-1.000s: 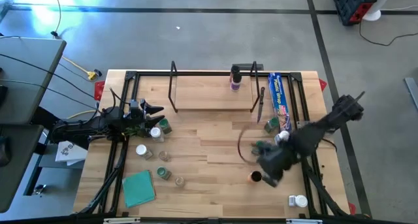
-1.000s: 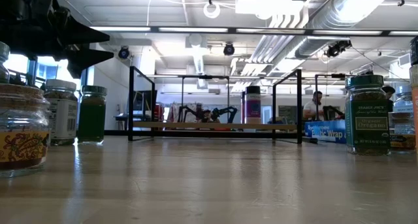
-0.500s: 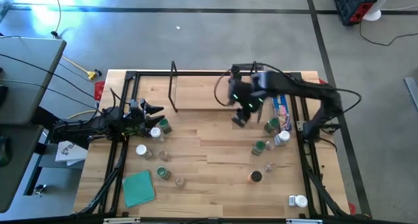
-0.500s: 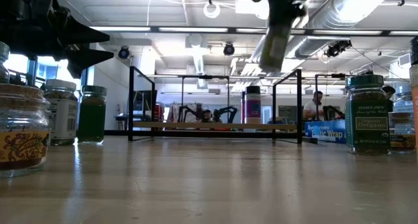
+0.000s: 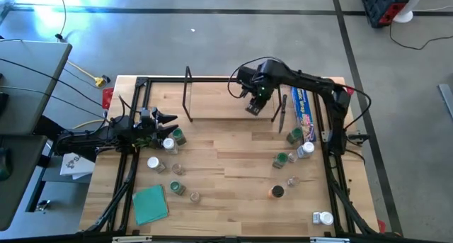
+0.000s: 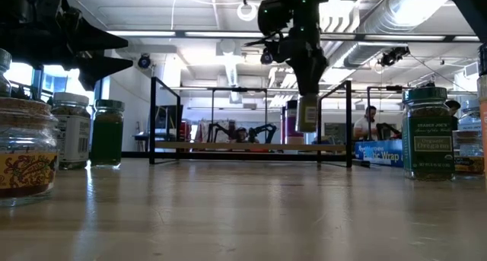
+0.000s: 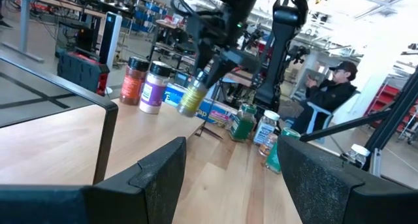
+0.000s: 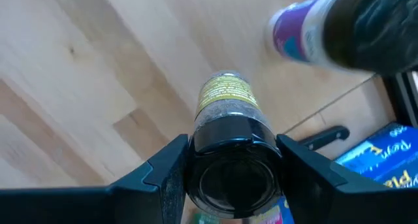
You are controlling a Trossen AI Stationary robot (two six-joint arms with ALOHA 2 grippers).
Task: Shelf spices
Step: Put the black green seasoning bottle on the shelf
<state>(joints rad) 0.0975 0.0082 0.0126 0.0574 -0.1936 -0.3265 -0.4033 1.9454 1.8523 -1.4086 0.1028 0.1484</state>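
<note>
A green-lidded jar reads "Trader Joe's Organic Oregano"; the blue box reads "Wrap". The right claw, now over the shelf by the desk's far edge, grips a black-lidded jar. The left claw waits agape at the left edge.

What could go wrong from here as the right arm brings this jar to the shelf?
1. The right claw grips the black-lidded jar by its lid alone, so it may swing or slip.
2. The purple-labelled jar already stands on the shelf close by and might get knocked over.
</note>
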